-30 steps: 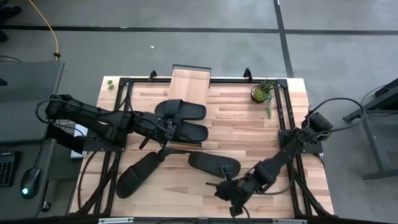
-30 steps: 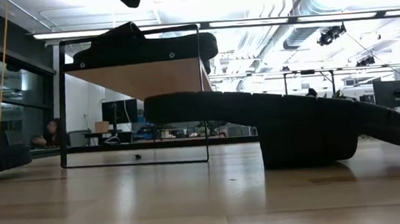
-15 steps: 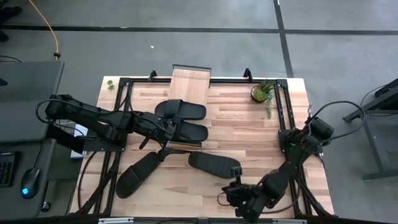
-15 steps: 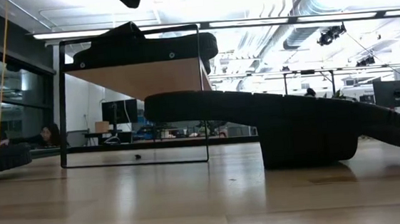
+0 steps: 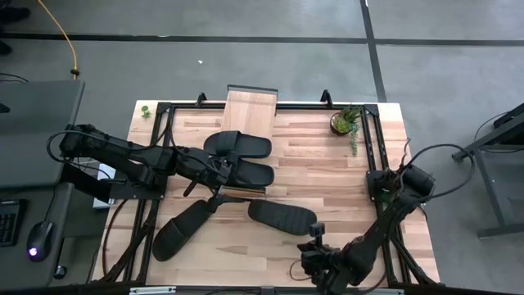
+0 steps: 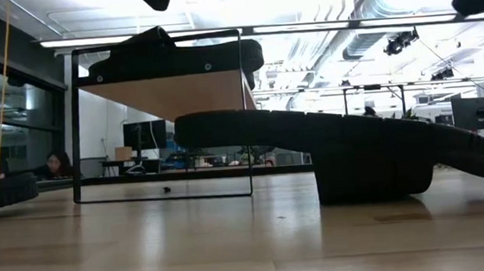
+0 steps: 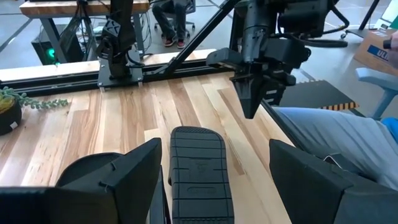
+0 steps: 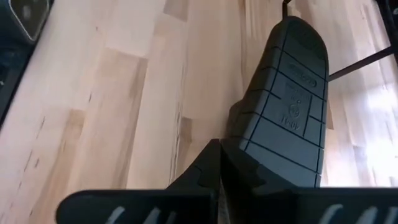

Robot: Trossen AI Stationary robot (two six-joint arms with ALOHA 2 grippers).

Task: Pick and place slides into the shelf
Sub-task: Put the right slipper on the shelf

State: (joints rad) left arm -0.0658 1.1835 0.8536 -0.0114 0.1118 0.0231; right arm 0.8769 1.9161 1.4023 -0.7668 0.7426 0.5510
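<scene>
Near the light-wood shelf (image 5: pixel 250 111) on its thin black frame, the left hand (image 5: pixel 223 176) has its fingers spread above a black rubber slide (image 5: pixel 252 173), beside another (image 5: pixel 237 145). Two more (image 5: pixel 282 216) (image 5: pixel 181 229) lie on the slatted counter (image 5: pixel 327 176). The right hand (image 5: pixel 313 260) hangs pressed together near the counter's front edge.

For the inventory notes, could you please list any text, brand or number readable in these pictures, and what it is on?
Slide sole, right wrist view: moulded lettering, too blurred to read.
Slide, left wrist view: moulded mark, unreadable.
Cardboard box, room edge: letters 'ULI', the rest cut off.
Nothing else carries text.
</scene>
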